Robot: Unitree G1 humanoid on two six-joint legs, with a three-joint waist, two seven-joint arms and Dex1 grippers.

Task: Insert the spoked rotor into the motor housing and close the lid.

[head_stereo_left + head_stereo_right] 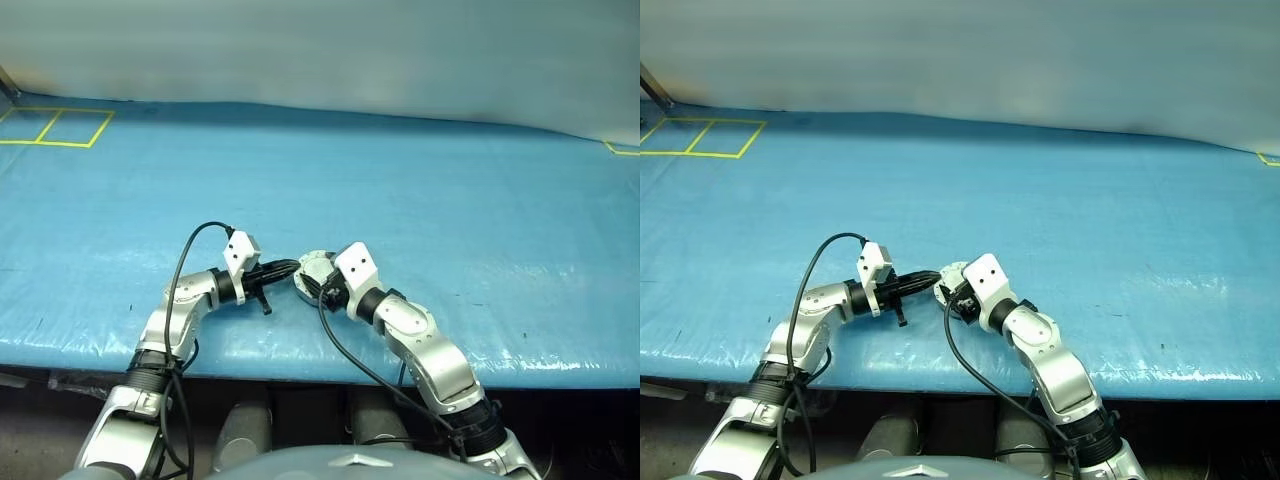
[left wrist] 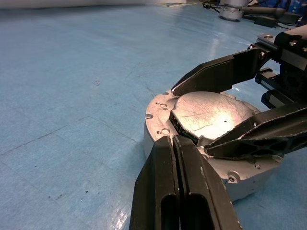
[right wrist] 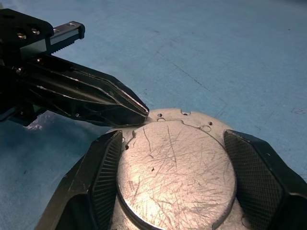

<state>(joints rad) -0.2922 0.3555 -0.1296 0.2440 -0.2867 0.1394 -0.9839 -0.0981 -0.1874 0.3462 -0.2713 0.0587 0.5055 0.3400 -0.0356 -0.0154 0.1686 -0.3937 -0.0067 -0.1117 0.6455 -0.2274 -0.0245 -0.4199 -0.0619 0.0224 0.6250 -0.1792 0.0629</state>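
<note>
The motor housing (image 2: 154,128) sits on the blue mat near the table's front edge. Its lid (image 3: 175,172), a scratched grey disc, sits on top, not fully closed. The spoked rotor is hidden. My right gripper (image 3: 172,139) straddles the lid, with one ribbed pad (image 3: 106,172) against each side of the disc. My left gripper (image 2: 173,140) is shut, and its joined tips touch the lid's rim at a small notch. In the left eye view both grippers meet over the housing (image 1: 311,263), the left gripper (image 1: 292,267) reaching in from the left.
The blue mat (image 1: 420,190) covers the whole table, and its front edge (image 1: 300,352) runs just below the arms. Yellow tape squares (image 1: 60,128) mark the far left corner. A black cable (image 1: 190,250) loops above my left wrist.
</note>
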